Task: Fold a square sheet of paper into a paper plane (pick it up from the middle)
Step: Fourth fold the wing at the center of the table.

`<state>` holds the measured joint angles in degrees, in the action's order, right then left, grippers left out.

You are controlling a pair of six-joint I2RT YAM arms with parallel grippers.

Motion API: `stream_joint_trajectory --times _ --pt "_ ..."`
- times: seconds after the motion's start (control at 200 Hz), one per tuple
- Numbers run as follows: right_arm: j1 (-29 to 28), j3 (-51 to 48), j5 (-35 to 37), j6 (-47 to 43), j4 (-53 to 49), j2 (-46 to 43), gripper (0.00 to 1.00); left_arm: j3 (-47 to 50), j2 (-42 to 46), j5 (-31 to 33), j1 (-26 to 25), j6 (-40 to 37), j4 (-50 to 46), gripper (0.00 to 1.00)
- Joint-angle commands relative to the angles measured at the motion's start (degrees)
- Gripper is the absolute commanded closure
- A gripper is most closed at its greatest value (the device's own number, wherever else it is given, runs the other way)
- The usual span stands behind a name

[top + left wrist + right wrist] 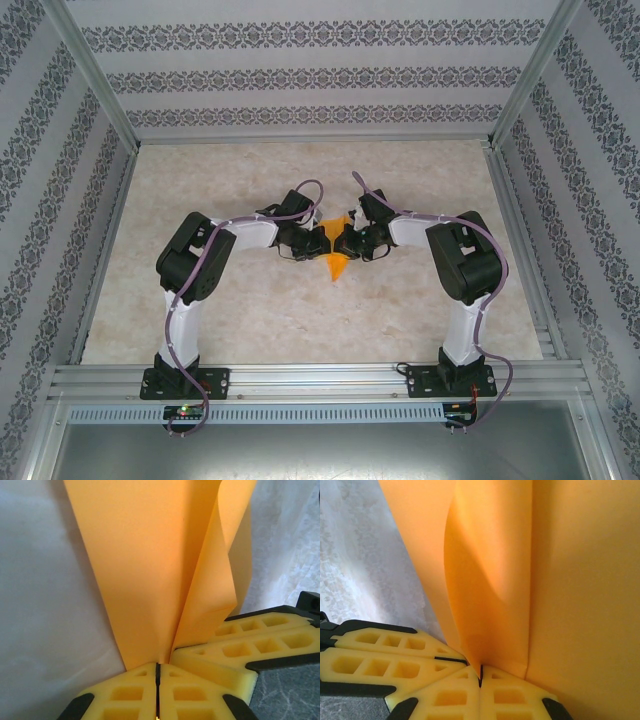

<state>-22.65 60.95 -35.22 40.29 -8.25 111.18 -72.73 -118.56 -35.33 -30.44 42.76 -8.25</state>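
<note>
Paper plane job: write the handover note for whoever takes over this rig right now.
Left gripper: jaws shut on the orange paper.
Right gripper: jaws shut on the same paper, fingertips beside the left's.
Paper: between both grippers at the middle of the table, pointed end toward the bases.
Done: folded to a layered point.
Left: flaps stand loose; probably finish the creases, then release.

The pointed orange-yellow folded paper [338, 264] sits mid-way across the pale marbled table top [250, 310], tip toward the arm bases. The left gripper [157, 675] pinches it from its left and the right gripper [481, 676] from its right, their fingertips side by side.
</note>
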Motion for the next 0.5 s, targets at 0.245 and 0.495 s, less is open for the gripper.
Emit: stream_joint_trajectory --times 0.245,0.495 --pt "-0.6 -1.1 0.8 0.0 -1.9 -3.2 0.97 -0.6 -2.1 6.5 -1.2 -4.5 -5.7 1.0" --pt "-1.0 -2.3 -0.5 1.2 -0.4 -4.6 0.97 -0.5 -3.1 7.7 -0.9 -7.1 -6.7 1.0"
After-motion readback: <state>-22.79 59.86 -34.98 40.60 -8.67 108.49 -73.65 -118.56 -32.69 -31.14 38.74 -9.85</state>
